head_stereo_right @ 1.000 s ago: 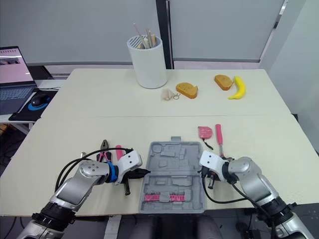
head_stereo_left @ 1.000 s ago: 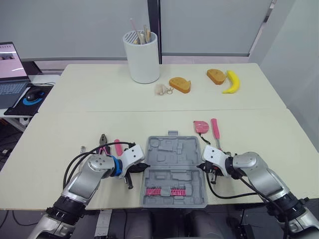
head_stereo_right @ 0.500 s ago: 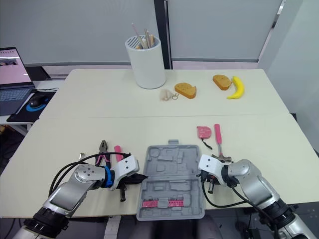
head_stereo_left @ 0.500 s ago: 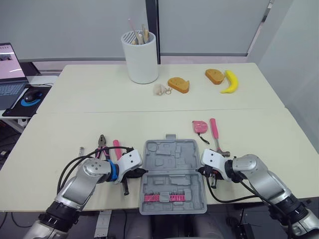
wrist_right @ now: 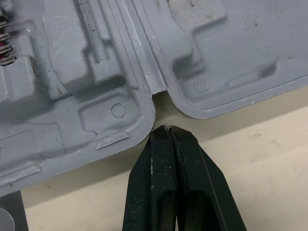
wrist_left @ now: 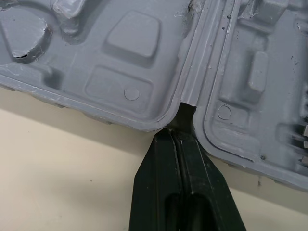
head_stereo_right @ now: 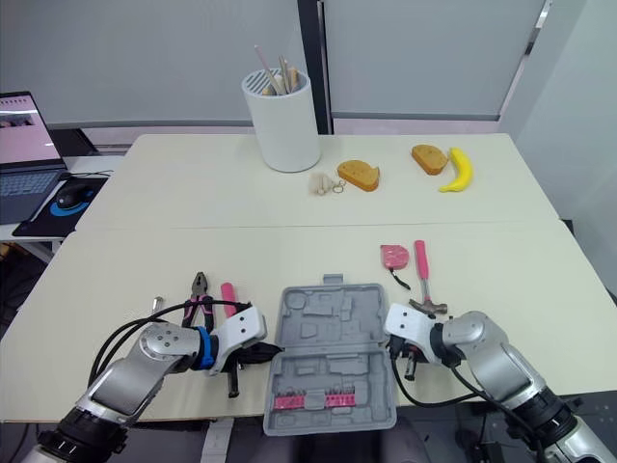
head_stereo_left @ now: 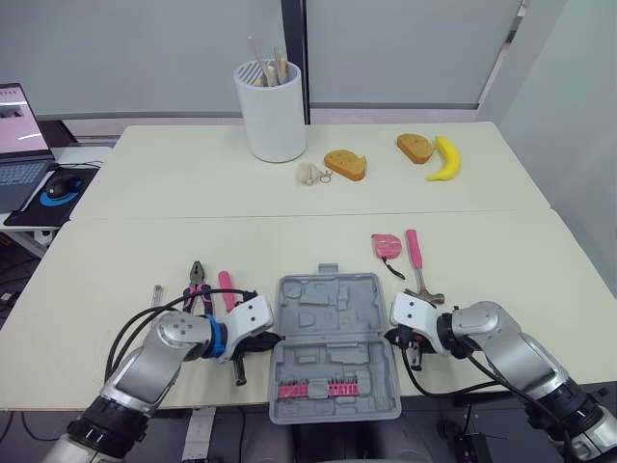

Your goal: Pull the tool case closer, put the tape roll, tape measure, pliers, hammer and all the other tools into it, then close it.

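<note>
- Grey moulded plastic case (head_stereo_left: 335, 311) is lying open and flat at the near edge of the matte cream table (head_stereo_left: 145, 241), with a row of pink bits (head_stereo_left: 318, 388) sitting in its near half.
- Left tool (wrist_left: 179, 137), fingers pressed together and gripping nothing, is touching the case's hinge notch.
- Right tool (wrist_right: 167, 132), likewise closed and empty, is resting just beside the opposite notch.
- Pink-handled hammer (head_stereo_left: 416, 260) and tape measure (head_stereo_left: 388, 245) are lying beyond the right arm, pliers (head_stereo_left: 198, 285) beyond the left.
- Wrist views are showing scuffs and round dimples in the plastic.
</note>
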You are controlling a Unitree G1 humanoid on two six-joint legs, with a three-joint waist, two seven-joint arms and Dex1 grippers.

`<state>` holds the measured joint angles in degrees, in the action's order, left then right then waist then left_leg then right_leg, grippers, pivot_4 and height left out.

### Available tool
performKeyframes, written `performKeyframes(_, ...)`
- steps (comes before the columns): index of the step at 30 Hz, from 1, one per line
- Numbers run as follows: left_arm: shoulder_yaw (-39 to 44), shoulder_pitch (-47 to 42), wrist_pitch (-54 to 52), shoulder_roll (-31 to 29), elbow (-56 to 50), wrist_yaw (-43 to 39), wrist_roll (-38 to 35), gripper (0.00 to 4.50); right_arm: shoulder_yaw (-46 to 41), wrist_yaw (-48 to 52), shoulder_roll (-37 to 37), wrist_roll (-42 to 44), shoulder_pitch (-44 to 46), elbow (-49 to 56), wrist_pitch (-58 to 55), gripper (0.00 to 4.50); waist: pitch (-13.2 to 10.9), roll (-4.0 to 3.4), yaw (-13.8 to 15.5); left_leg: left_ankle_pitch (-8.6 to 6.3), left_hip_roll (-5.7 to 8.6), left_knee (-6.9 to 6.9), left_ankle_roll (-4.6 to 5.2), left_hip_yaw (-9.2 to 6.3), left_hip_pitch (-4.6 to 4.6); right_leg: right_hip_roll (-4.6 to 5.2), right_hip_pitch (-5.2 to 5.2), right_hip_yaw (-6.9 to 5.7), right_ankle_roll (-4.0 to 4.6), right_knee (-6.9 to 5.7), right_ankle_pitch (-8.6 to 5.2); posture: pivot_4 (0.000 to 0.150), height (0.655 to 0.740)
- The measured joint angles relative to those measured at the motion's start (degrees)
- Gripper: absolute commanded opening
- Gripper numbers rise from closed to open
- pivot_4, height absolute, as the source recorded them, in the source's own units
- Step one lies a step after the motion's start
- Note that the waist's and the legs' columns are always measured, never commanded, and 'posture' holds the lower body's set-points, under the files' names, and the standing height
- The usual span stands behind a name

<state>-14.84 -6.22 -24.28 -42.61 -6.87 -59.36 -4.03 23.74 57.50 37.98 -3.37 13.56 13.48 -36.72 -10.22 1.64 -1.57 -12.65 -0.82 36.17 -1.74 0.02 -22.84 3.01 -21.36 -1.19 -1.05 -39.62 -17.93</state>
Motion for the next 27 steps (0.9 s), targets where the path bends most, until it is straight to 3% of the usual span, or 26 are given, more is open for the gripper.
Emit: performKeyframes(27,1.1,1.1,0.8,-1.2,0.2,0.2,-0.4,0.0,-0.6,-0.7,2.1,2.4,-1.8,2.3,-2.4,0.01,0.0,0.02,0.0,0.0,-0.01,0.0,0.0,-0.01,0.01,0.0,0.01,0.01,-0.16,0.02,-0.09,0.15,0.74)
